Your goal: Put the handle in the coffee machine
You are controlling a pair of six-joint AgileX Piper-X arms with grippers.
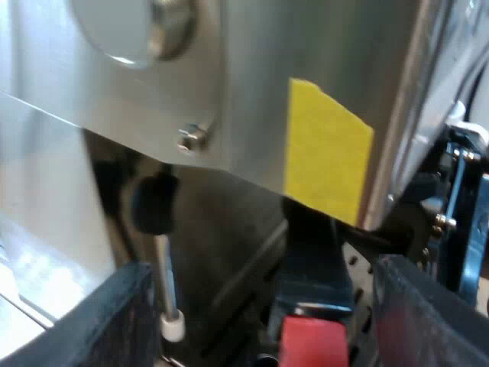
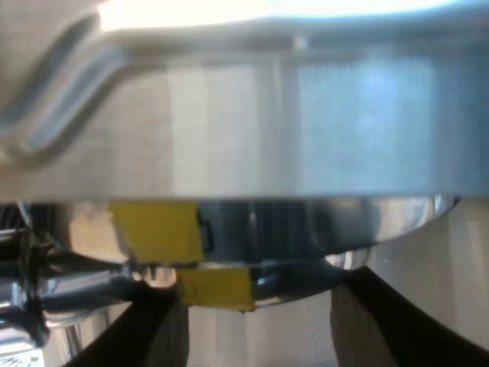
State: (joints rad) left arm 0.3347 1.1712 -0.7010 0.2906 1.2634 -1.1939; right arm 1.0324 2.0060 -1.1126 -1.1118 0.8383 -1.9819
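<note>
Left wrist view: the left gripper (image 1: 260,302) has its fingers spread wide and clamped on nothing. The handle (image 1: 309,256) lies straight ahead between them, touching neither. Its red end (image 1: 309,340) is nearest the hand, and the dark shaft runs away up under the machine (image 1: 252,92), just below a yellow tape (image 1: 325,149). The long axis thus points from hand to machine, and this arm looks the nearer. A wand (image 1: 153,205) hangs just beside. The right gripper (image 2: 260,306), fingers also apart and empty, faces the machine's steel front. The holder's basket is hidden, so I cannot tell what is in it.
</note>
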